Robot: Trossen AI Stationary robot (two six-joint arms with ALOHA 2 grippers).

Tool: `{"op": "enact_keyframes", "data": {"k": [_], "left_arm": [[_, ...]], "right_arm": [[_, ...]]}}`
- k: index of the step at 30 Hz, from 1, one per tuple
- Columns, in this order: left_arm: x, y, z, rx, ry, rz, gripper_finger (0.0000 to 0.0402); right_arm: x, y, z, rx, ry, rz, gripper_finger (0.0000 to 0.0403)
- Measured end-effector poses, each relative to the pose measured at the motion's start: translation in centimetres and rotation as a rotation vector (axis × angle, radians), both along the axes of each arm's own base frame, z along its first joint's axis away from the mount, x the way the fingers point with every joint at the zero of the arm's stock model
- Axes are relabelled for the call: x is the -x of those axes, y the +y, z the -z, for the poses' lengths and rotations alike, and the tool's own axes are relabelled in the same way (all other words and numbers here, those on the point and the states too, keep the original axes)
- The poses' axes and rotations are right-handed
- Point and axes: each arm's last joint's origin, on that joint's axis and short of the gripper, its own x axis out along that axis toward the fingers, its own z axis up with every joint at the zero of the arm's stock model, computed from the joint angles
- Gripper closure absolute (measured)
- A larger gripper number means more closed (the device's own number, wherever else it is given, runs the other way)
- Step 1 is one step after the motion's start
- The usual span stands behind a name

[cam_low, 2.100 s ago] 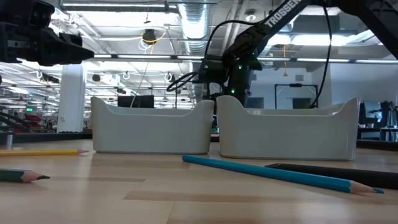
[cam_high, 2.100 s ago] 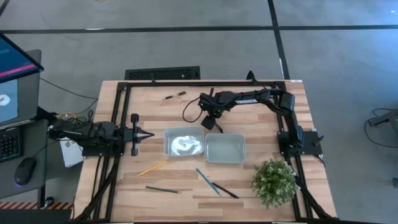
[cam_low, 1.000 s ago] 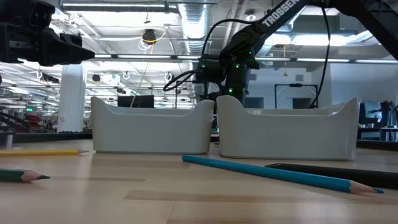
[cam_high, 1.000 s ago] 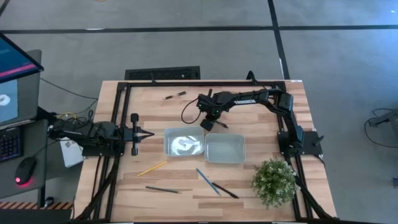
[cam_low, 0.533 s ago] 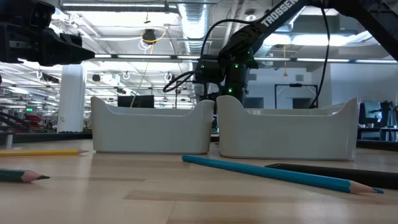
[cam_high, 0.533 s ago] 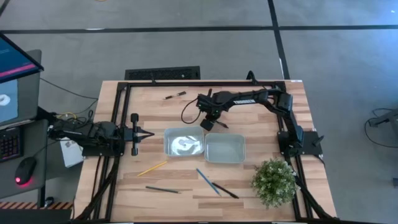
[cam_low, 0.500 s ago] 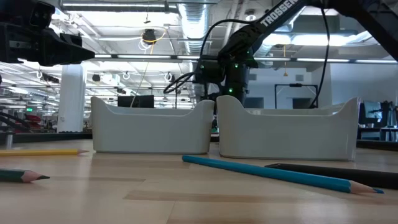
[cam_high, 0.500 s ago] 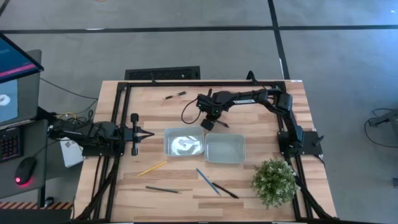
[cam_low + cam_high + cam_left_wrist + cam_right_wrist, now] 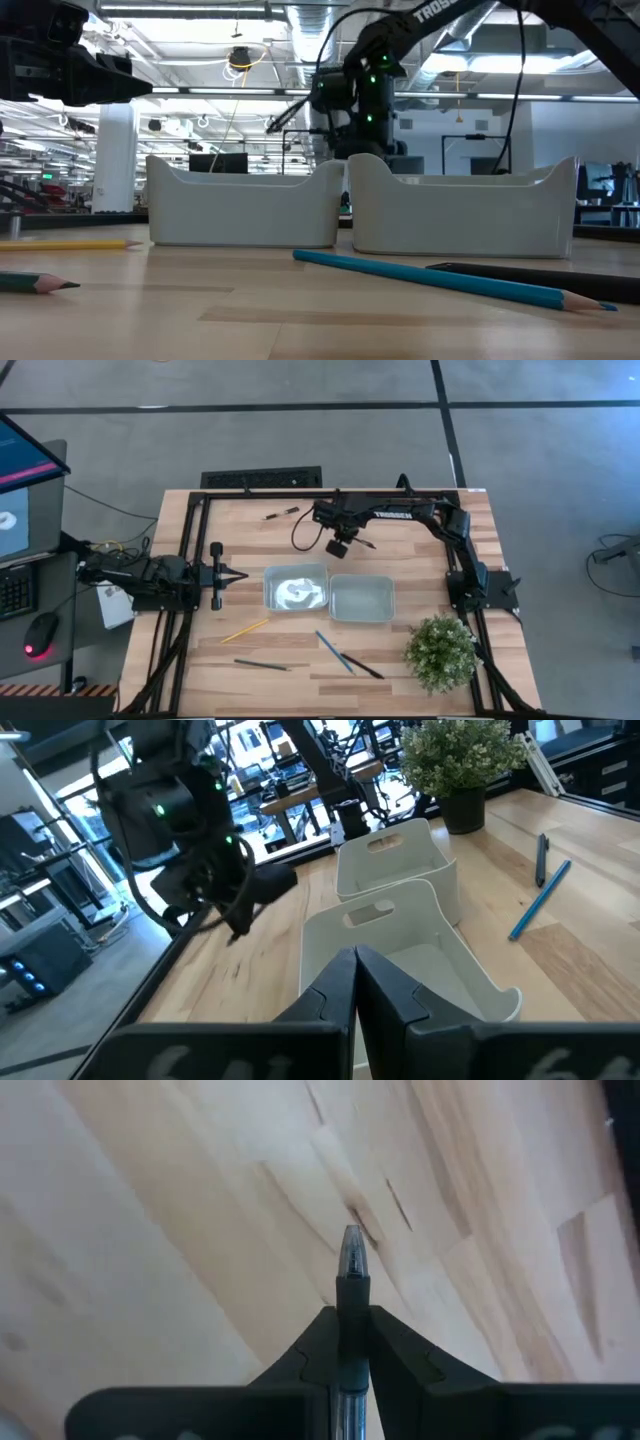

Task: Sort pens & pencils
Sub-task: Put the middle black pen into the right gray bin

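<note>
My right gripper [image 9: 340, 547] hangs over the far half of the table, beyond the two white bins, shut on a black pen [image 9: 352, 1295]. Another pen [image 9: 282, 513] lies near the far edge and a third [image 9: 364, 667] near the front edge. The pencils lie flat on the table in front of the bins: yellow [image 9: 245, 630], dark grey-green [image 9: 262, 665] and blue [image 9: 333, 652]. My left gripper [image 9: 238, 575] waits shut at the table's left side, touching nothing. My right gripper pinches the pen's barrel between its two fingers [image 9: 310, 1355], which come down from above. The pen's tip end [image 9: 352, 1250] sticks out past them. The pen is lifted clear of the wooden table.
The two white bins [image 9: 296, 590] [image 9: 362, 598] stand side by side in the table's middle. A potted plant [image 9: 440, 650] stands at the near right corner. A black frame [image 9: 190, 540] runs round the table's edges.
My right gripper has closed on the pen, risen and gone toward the table's far edge, and has carried the pen with it, clear of the table.
</note>
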Motion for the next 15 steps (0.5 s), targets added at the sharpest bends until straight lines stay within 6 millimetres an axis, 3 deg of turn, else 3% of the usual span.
{"op": "enact_keyframes", "data": {"k": [7,15], "left_arm": [[0.0,0.0,0.0,0.0,0.0,0.0,0.0401],[0.0,0.0,0.0,0.0,0.0,0.0,0.0401]], "right_arm": [[-0.5,1.6,-3.4,-0.012,0.028,-0.045,0.034],[0.6,6.3,-8.8,0.002,-0.066,-0.086,0.034]]}}
